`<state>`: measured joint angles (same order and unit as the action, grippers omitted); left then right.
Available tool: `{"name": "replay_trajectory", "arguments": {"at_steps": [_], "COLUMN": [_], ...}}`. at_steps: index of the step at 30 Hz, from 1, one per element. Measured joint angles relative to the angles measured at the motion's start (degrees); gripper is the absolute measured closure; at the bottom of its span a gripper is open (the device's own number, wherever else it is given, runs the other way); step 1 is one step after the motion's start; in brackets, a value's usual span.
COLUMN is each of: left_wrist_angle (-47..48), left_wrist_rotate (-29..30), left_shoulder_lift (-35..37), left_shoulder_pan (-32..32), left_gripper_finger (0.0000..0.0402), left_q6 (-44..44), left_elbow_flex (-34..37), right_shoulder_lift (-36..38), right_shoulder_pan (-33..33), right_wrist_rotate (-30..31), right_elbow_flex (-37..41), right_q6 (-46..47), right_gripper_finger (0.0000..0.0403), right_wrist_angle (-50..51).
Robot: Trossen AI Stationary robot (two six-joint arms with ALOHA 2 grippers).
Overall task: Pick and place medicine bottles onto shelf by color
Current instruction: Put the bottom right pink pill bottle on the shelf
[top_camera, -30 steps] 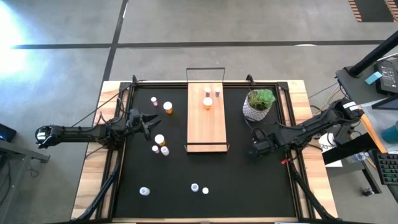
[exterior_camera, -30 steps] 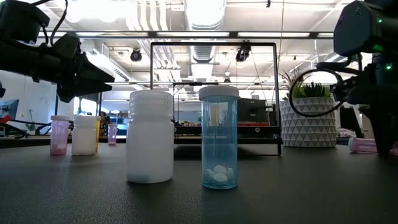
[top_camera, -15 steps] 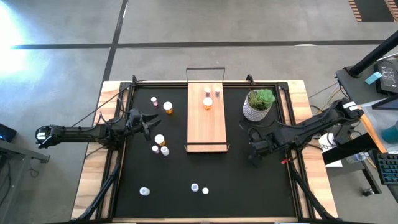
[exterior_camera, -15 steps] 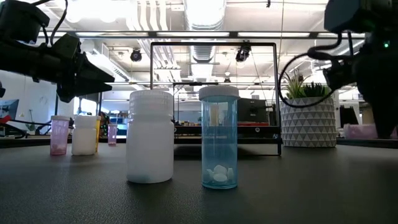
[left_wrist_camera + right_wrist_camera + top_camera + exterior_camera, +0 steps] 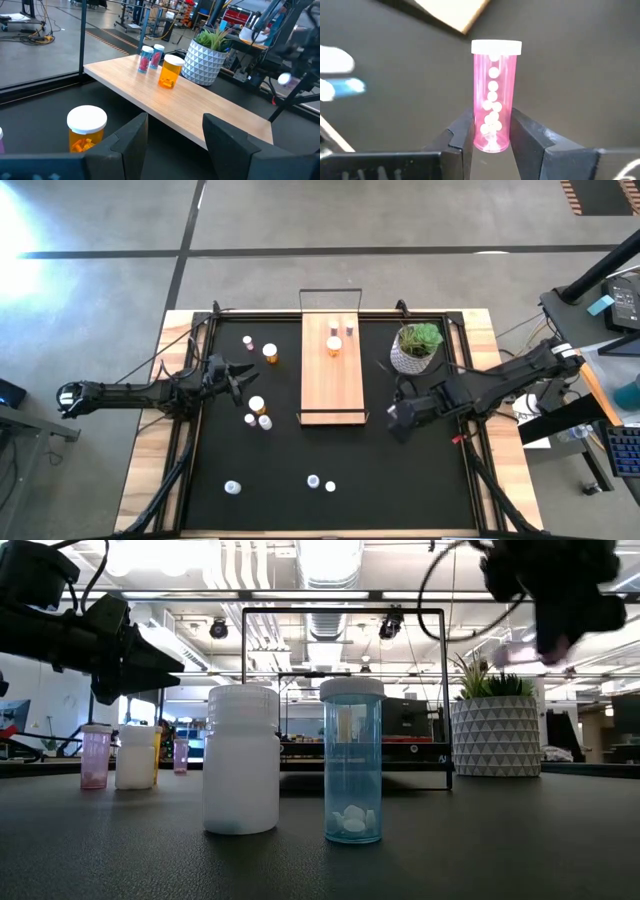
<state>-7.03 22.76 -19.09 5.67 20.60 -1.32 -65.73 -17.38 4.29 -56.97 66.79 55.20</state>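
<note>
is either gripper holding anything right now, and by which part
The right gripper holds a pink bottle by its lower body, cap end pointing away from the fingers. The left gripper is open and holds nothing.

A pink medicine bottle point(image 5: 493, 95) with a white cap hangs clamped in the right gripper point(image 5: 492, 136) – lifted off the mat near the shelf's point(image 5: 333, 370) front end, where no bottles stand.

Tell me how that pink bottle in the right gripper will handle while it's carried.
The pink bottle looks light: a thin clear tube, partly filled with pills. Its smooth wall may slip, since the right gripper pinches only its lower end. The loose pills will probably shift when tilted.
</note>
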Motion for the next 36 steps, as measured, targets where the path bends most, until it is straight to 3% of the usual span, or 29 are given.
{"name": "replay_trajectory", "arguments": {"at_steps": [10,14,19,25,27,34,36], "left_wrist_angle": [-4.07,-9.64,-20.0,-29.12,-30.19,-33.0,-34.74], "left_wrist_rotate": [1.12,1.14,3.17,2.89,1.0,-15.83,-17.81], "left_shoulder_lift": [-0.07,0.02,-0.52,-2.06,-2.66,-5.76,-6.7], "left_shoulder_pan": [-0.02,-0.01,-0.01,-0.02,0.0,-0.02,-0.04], "left_gripper_finger": [0.0228,0.0228,0.0228,0.0228,0.0228,0.0228,0.0228], "left_q6": [-0.07,1.32,11.94,15.15,19.83,34.45,35.86], "left_elbow_flex": [0.02,0.02,0.02,0.02,0.02,-0.83,-0.85], "right_shoulder_lift": [-0.6,-1.88,-3.22,-3.39,-3.39,-3.56,-3.56], "right_shoulder_pan": [0.02,0.0,0.02,0.02,0.02,0.02,0.02], "right_wrist_rotate": [10.35,10.76,10.49,8.76,8.45,4.29,4.27], "right_elbow_flex": [-8.67,-10.22,-10.98,-11.23,-11.23,-11.23,-11.23], "right_q6": [6.17,6.03,4.26,0.53,0.3,-2.28,-2.39], "right_gripper_finger": [0.0305,0.0305,0.0305,0.0305,0.0305,0.0305,0.0305], "right_wrist_angle": [-0.46,-0.64,-1.08,-2.01,-2.06,-3.86,-3.88]}}
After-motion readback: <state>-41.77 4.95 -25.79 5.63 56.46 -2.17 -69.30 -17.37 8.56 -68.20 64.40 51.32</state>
